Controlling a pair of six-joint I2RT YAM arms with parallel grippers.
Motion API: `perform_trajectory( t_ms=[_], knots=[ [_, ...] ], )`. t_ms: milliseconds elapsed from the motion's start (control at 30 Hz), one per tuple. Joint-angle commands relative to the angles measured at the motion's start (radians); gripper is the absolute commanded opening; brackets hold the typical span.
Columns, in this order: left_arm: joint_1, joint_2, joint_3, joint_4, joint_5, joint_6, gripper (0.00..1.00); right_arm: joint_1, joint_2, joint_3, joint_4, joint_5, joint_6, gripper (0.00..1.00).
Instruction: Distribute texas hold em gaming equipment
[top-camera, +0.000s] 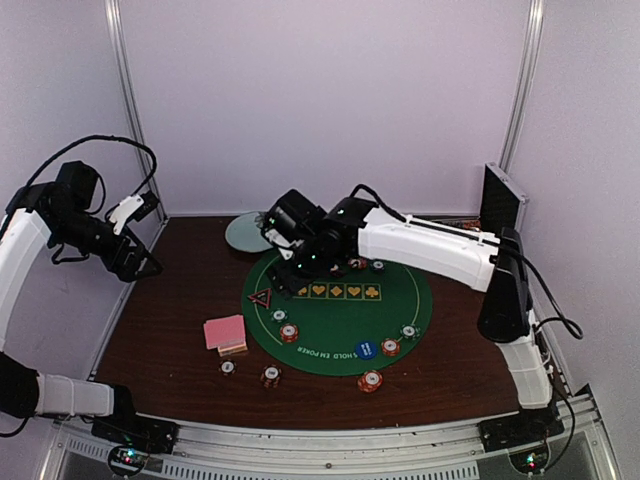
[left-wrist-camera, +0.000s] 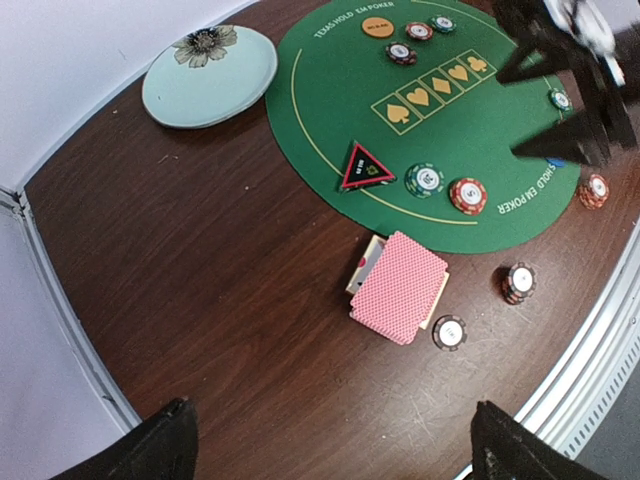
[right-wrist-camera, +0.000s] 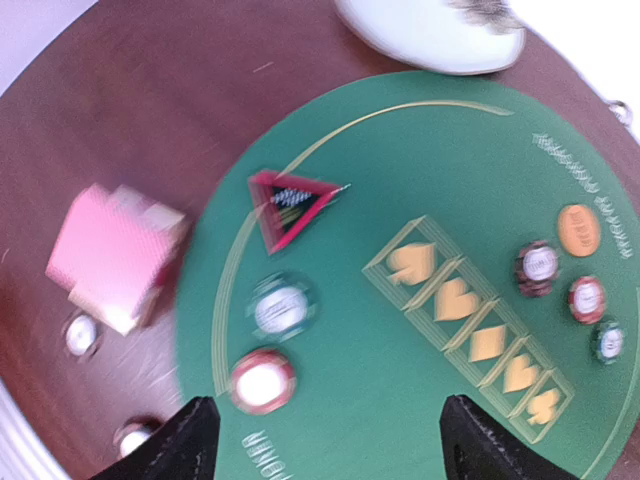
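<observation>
A round green poker mat (top-camera: 340, 325) lies mid-table. On it are a red-black triangle marker (top-camera: 261, 298), a blue button (top-camera: 366, 349), an orange button (right-wrist-camera: 579, 229) and several striped chips, among them a green one (right-wrist-camera: 281, 309) and a red one (right-wrist-camera: 263, 381). Pink-backed cards (top-camera: 225, 332) are stacked on the wood left of the mat, with two chips (top-camera: 227, 367) (top-camera: 271, 375) near them. My right gripper (top-camera: 285, 278) hovers open and empty above the mat's left side; its wrist view is blurred. Raised over the table's left edge, my left gripper (top-camera: 135, 262) is open and empty.
A pale blue-green plate (top-camera: 248, 232) sits behind the mat at the back. A dark case (top-camera: 497, 200) stands upright at the back right. White walls and metal posts close in the table. Bare wood (left-wrist-camera: 200, 300) spreads left of the cards.
</observation>
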Motion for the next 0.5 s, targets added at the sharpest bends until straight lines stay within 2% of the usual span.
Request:
perform_trajectory(
  t_ms=[0, 200, 467],
  knots=[
    [0.007, -0.021, 0.015, 0.007, -0.006, -0.003, 0.98, 0.126, -0.042, -0.089, -0.011, -0.036, 0.023, 0.84],
    [0.006, -0.025, 0.016, 0.004, 0.006, -0.004, 0.97, 0.245, 0.018, -0.08, -0.066, -0.1, 0.024, 0.88],
    [0.007, -0.035, 0.022, -0.01, 0.005, -0.001, 0.97, 0.261, 0.1, -0.089, -0.062, -0.132, 0.037, 0.83]
  ],
)
